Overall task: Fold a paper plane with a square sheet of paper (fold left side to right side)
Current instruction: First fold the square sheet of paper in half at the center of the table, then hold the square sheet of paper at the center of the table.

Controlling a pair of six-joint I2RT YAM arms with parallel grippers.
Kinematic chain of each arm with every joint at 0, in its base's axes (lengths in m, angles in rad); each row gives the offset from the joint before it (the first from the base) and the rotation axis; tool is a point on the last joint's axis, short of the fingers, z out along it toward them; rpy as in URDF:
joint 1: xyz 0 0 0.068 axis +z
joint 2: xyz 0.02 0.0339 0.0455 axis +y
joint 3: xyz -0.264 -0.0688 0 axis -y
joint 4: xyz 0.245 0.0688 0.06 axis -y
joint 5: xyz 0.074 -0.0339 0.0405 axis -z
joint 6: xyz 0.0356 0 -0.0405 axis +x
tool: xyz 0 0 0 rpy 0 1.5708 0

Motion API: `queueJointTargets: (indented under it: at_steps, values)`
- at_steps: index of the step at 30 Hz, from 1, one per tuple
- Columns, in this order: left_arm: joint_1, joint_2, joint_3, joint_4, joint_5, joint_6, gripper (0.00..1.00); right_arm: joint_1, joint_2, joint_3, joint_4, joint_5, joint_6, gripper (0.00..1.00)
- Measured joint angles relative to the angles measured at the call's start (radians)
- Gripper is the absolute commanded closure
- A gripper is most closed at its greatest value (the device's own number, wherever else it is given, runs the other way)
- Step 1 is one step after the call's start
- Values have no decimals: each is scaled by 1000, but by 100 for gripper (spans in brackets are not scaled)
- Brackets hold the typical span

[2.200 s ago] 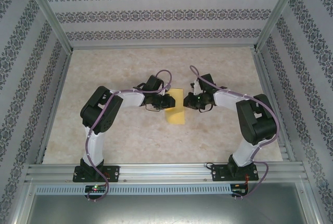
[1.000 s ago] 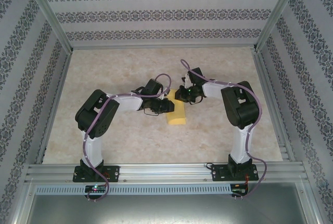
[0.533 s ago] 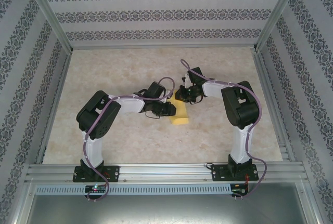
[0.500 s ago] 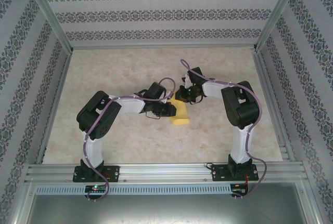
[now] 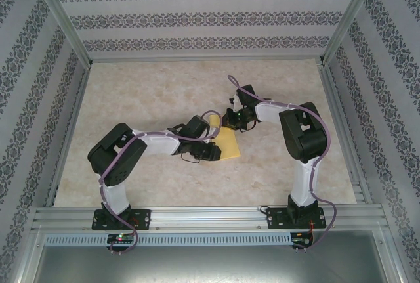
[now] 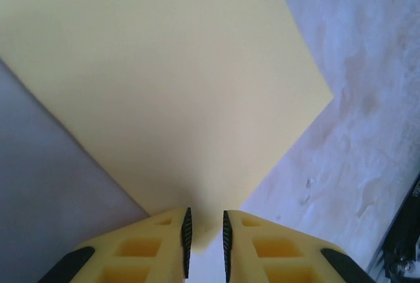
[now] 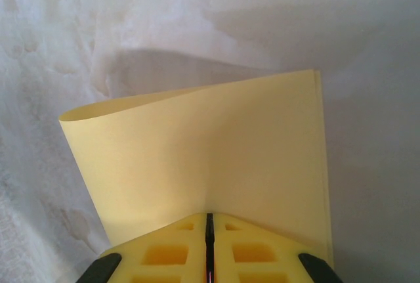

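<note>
A: Where is the sheet of paper (image 5: 228,144) found?
B: Near the middle of the tabletop (image 5: 144,86). It is doubled over in a loose curve, and no sharp crease is seen at the bend.
A: How is the right gripper (image 7: 209,216) set?
B: Pressed together, with its tips on top of the sheet.
A: And the left gripper (image 6: 205,214)?
B: Slightly parted. A corner of the sheet is lodged in the narrow gap; whether it is gripped cannot be told.
</note>
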Motion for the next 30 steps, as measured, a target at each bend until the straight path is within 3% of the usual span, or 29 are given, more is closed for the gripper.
queueJointTargets:
  at_steps: [10, 15, 23, 30]
  values:
    - [-2, -78, -30, -3, 28, -23, 76, 0, 0, 0, -2, 0, 0, 90]
    - [54, -113, -8, 0, 58, -32, 77, 0, 0, 0, 0, 0, 0, 89]
    - [108, 76, 185, 13, 78, -29, 77, 0, -1, 0, 2, 2, 0, 89]
    - [108, 163, 203, 12, 75, -30, 77, 0, -7, -5, 8, 8, 0, 89]
